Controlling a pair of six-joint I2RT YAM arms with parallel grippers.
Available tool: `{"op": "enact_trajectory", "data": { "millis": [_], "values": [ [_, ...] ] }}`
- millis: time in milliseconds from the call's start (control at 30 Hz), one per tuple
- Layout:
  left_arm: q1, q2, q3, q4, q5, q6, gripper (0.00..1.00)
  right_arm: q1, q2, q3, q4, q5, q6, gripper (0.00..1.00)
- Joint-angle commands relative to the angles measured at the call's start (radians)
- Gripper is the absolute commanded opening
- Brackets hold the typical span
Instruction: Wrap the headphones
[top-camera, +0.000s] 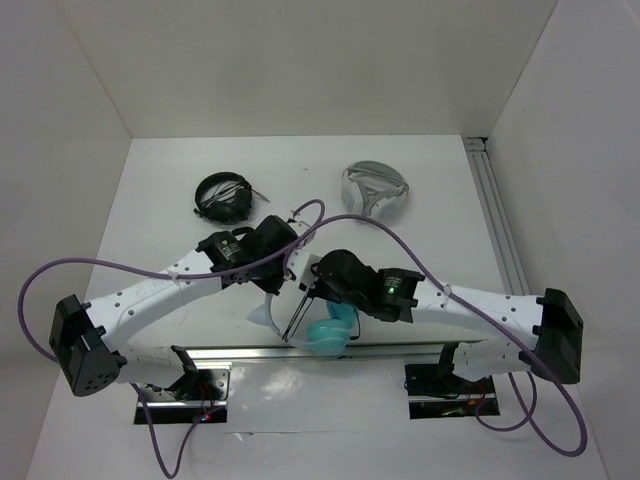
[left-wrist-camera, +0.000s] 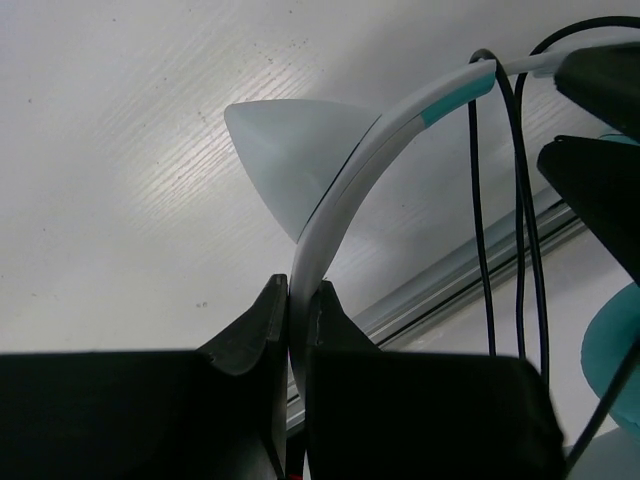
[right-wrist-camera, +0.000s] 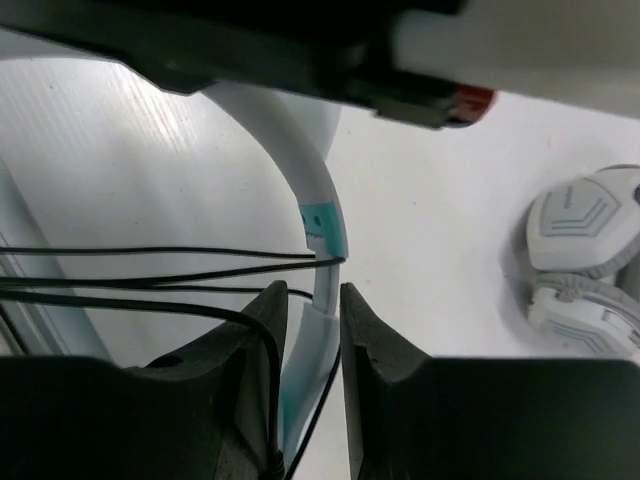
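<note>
Clearly the headphones (top-camera: 330, 330) are light and springy rather than heavy. They sit at the near edge of the surface (top-camera: 150, 200), between the two arms, with a teal ear cup (top-camera: 322, 335) low by the metal rail; whether it rests on the surface I cannot tell. The left gripper (left-wrist-camera: 298, 290) has its jaws pressed together on the pale headband (left-wrist-camera: 345, 185), just below a cat-ear point (left-wrist-camera: 285, 150). The right gripper (right-wrist-camera: 313, 295) straddles the same band further along, its jaws a little apart on either side and seemingly not squeezing. The band is thin, smooth plastic, so it will probably flex and may slip or twist in a narrow pinch; a hold near the stiffer joint above a cup should be steadier. The thin black cable (right-wrist-camera: 150, 252) runs in several loose strands across the band and is limp, so it likely needs light tension to stay wound and could snag on a finger. The black headphones (top-camera: 223, 196) and the grey-and-white headphones (top-camera: 374, 188) lie well apart at the back.
</note>
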Motion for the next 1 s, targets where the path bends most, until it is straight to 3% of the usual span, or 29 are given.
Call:
{"op": "enact_trajectory", "data": {
  "millis": [0,300,667,967],
  "values": [
    [-0.023,-0.032,0.005,-0.050,0.104,0.019,0.00,-0.102,-0.040,0.009,0.095,-0.029,0.069,0.35],
    [-0.023,-0.023,-0.005,-0.030,0.126,0.019,0.00,-0.193,-0.010,0.034,0.115,-0.172,0.078,0.36],
    [-0.005,-0.001,0.041,-0.085,0.011,-0.023,0.00,-0.231,0.023,-0.027,0.158,-0.154,0.088,0.33],
    [0.019,-0.050,0.052,-0.061,0.061,-0.014,0.00,-0.302,0.036,-0.058,0.236,-0.231,0.109,0.34]
  ]
}}
